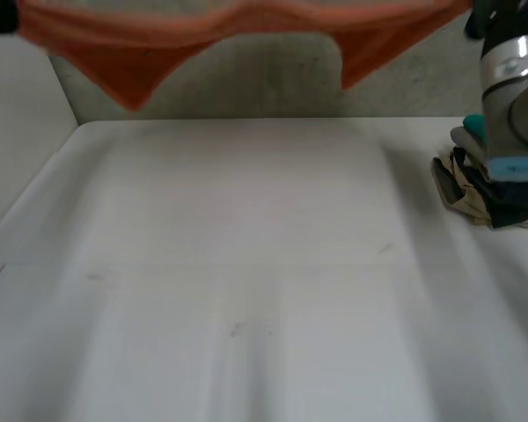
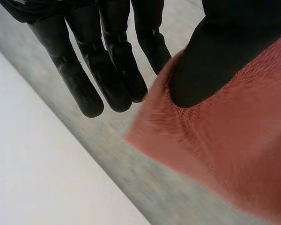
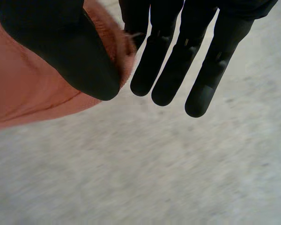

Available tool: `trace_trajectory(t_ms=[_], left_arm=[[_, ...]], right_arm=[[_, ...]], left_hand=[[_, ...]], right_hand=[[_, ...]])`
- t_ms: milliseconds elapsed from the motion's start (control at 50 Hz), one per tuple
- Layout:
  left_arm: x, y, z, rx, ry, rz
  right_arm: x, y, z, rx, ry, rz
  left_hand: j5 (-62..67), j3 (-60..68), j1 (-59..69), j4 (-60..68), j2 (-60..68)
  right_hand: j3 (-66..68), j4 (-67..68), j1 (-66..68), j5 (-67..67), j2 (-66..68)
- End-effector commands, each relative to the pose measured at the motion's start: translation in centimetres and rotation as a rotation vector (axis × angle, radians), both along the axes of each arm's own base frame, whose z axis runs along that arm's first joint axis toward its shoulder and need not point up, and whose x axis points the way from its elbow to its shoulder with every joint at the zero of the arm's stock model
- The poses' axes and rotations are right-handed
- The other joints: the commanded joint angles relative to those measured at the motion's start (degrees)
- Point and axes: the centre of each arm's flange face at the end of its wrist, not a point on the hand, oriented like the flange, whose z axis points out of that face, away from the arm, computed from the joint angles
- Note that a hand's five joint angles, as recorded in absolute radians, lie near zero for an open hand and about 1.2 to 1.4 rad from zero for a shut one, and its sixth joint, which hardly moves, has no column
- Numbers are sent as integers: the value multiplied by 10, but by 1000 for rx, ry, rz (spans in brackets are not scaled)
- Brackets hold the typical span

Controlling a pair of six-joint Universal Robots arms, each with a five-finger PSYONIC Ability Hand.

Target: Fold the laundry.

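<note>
**Orange cloth up in the air, spread between both hands**

Left hand (image 2: 203, 70): the thumb is clamped on one corner of the orange cloth (image 2: 225, 150), so the fabric is pinched there. The other fingers (image 2: 79, 89) hang straight, just beside the cloth's edge. It reads as a corner grip rather than a fistful, likely so the edge doesn't bunch.

From the head view, the cloth hangs high and clear of the table (image 1: 246, 264). Its top edge is pulled nearly straight across, and two points of fabric droop below. My guess is it's held taut to shake out wrinkles and square it before it goes down on the open surface underneath.

A pile of clothes (image 1: 475, 189) sits at the table's right side, just beside the right arm (image 1: 515, 79) and well apart from the middle. It's probably the queue, parked out of the folding area.

Right hand (image 3: 65, 51): the same grip mirrored. The thumb presses the opposite corner of the cloth, and the remaining fingers are straight, mostly off the fabric.

The next move calls for both corners coming down level, or the cloth lands skewed.
</note>
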Motion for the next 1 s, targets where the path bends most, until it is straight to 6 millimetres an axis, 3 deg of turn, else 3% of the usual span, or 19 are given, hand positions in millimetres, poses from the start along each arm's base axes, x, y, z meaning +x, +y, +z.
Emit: trace_trajectory(t_ms=[20,120,140,200,280,400,480,500,580,620,700,780,860,940,1000], left_arm=[[-1,2,-59,179,-45,-37],[-4,12,-121,359,-99,-69],[-6,18,-142,421,-132,-80],[-8,36,-179,543,-196,-96],[-4,62,-202,665,-257,-93],[17,106,-202,846,-311,-52],[33,153,-188,1004,-387,-49],[36,175,-180,1061,-439,-74],[38,219,-163,1176,-561,-189],[38,226,-156,1174,-589,-235],[40,215,-148,1071,-629,-249],[39,182,-151,997,-617,-200],[30,143,-153,920,-568,-133],[17,89,-150,788,-517,-42],[10,65,-151,728,-499,-12]], right_arm=[[13,4,-66,251,91,42],[14,8,-114,406,160,49],[12,10,-130,461,189,43],[8,17,-156,567,255,28],[-6,32,-179,720,328,9],[-34,65,-174,930,386,-22],[-58,107,-156,1096,440,-36],[-68,127,-151,1164,494,-40],[-85,167,-146,1240,708,-4],[-87,172,-146,1202,788,14],[-82,163,-151,1140,789,15],[-74,135,-158,1093,702,-19],[-65,101,-158,1014,586,-53],[-48,58,-154,859,458,-61],[-38,39,-155,790,406,-64]], left_hand=[[127,113,137,110,114],[127,113,137,110,114],[127,113,137,110,114],[127,113,137,110,114],[127,113,137,110,114],[127,113,137,110,114],[127,113,137,110,114],[127,113,137,110,114],[127,113,137,110,114],[127,113,137,110,114],[127,113,137,110,114],[127,113,137,110,114],[127,113,137,110,114],[127,113,137,110,114],[127,113,137,110,114]], right_hand=[[118,114,165,118,125],[118,114,165,118,125],[118,114,165,118,125],[118,114,165,118,125],[118,114,165,118,125],[118,114,165,118,125],[118,114,165,118,125],[118,114,165,118,125],[118,114,165,118,125],[118,114,165,118,125],[118,114,165,118,125],[118,114,165,118,125],[118,114,165,118,125],[118,114,165,118,125],[118,114,165,118,125]])
